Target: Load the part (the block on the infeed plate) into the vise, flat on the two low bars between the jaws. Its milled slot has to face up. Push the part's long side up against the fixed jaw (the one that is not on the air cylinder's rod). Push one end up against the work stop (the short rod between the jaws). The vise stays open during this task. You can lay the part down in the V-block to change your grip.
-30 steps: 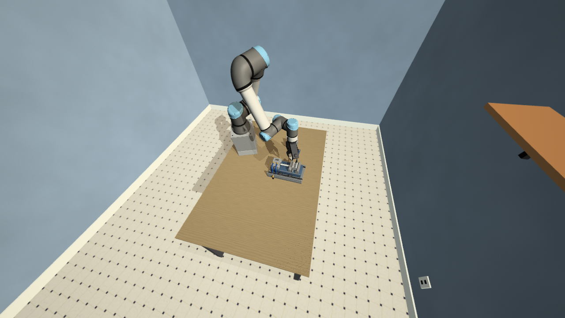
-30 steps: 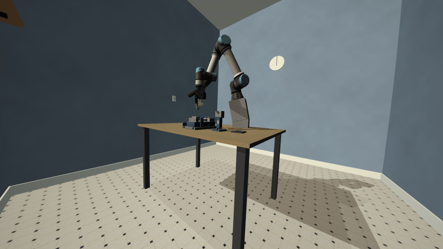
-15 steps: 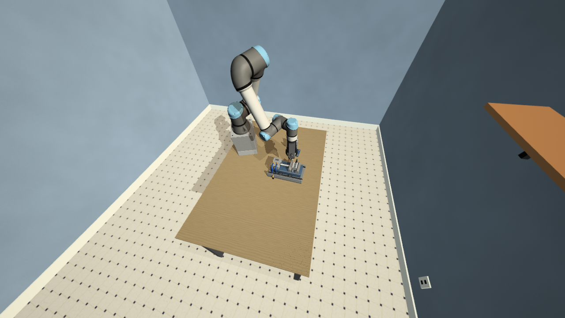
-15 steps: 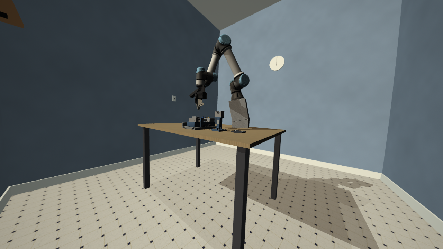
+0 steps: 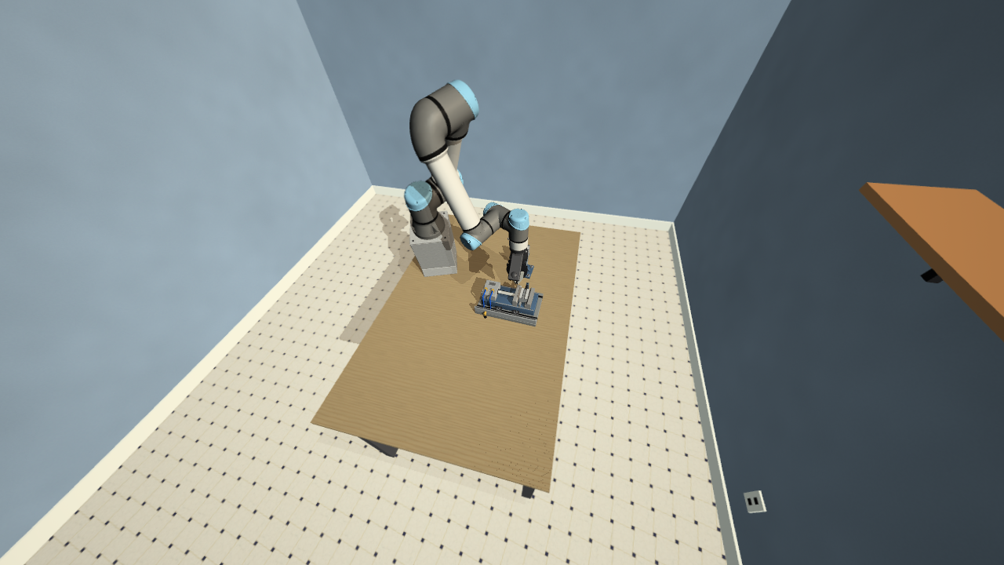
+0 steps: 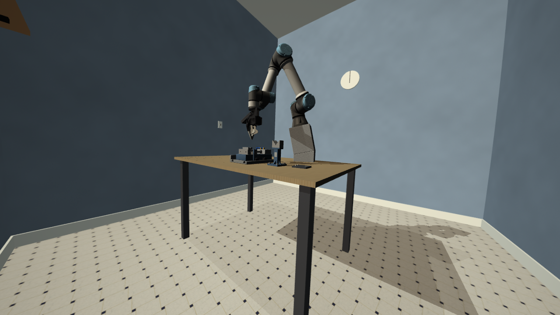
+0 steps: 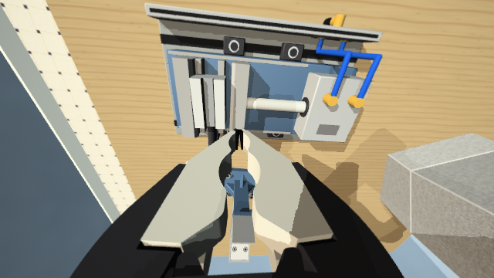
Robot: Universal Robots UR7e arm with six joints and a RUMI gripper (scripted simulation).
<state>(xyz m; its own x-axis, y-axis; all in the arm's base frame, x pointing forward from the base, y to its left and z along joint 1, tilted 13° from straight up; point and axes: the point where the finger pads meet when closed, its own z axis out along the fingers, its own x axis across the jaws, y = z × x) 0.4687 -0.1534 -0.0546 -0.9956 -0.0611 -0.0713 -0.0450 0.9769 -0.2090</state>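
Pale pincer [image 5: 515,282] [image 6: 251,138] [image 7: 239,130] clear above vise [image 5: 507,303] [image 6: 250,157] [image 7: 274,81].

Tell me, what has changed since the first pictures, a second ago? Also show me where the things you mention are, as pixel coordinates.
The gripper [image 5: 516,282] [image 6: 251,138] [image 7: 239,130] has twisted round at the wrist, its lower end swinging slightly left in the top view. I see nothing picked up or released. The vise [image 5: 515,315] [image 6: 250,157] [image 7: 270,79] stayed put.
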